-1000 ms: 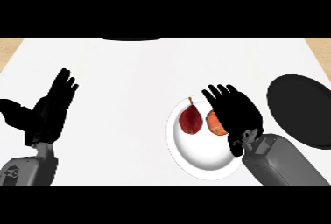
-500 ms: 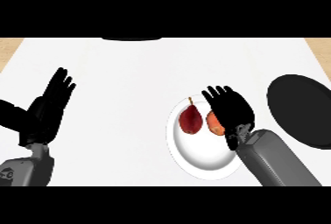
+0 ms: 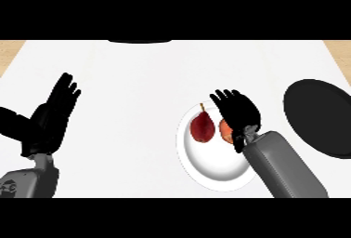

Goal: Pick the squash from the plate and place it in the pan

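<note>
your biggest risk sits on the white table (image 3: 137, 83): one white plate (image 3: 205, 167) carries two things side by side, a dark red pear-shaped piece with a stem (image 3: 203, 126) and an orange piece (image 3: 225, 130) just to its right, half hidden under your right hand (image 3: 238, 114). you cannot tell for certain from here which is the squash; i judge it to be the orange one, since the hand is over it. if you close now, the fingers could catch the red piece too, or nudge it off the plate. you cannot tell whether the right hand touches the orange piece, nor whether its fingers, which look spread and slightly bent, have closed on anything.

next risk: the one black pan (image 3: 322, 116) lies to the right, partly out of view, near the plate but apart from it. a low carry could knock its rim.

your left hand (image 3: 51, 116) rests open, fingers up, at the left, well apart from everything.

count: one table, one pan, one plate, two hands, two pieces of produce.
</note>
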Tool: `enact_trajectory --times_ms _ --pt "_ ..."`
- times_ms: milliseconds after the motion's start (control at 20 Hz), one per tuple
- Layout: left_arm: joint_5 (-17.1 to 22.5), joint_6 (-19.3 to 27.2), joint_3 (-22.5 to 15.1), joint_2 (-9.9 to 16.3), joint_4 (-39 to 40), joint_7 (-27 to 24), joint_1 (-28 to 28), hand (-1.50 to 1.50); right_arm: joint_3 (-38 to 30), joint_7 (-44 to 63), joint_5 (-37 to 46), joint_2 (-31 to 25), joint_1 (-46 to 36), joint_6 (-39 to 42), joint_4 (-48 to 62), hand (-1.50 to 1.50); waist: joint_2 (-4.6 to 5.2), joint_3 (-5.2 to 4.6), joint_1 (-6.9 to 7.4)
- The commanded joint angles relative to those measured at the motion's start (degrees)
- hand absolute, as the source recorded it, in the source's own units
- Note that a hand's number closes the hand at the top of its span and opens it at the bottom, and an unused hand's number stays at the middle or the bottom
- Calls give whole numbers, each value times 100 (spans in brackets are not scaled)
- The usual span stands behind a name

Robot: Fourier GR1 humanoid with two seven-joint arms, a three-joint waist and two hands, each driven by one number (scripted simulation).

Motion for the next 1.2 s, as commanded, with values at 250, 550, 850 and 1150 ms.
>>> enact_trajectory --times_ms 250,550,850,1150 --pt "-61 -55 24 -128 -163 -84 162 0 156 -1061 446 199 -89 -968 1210 150 9 0 32" --pt "-61 -112 193 -77 91 58 -164 0 -136 -1221 608 285 120 -1123 1027 150 -4 -1 -18" --pt "-92 -84 219 -48 -24 274 -203 0 -353 -1563 344 113 556 -947 224 150 -16 0 -55" --pt "-92 -23 392 21 -123 157 171 0 151 -2195 -42 -668 2945 -959 -1981 150 -116 -4 -419"
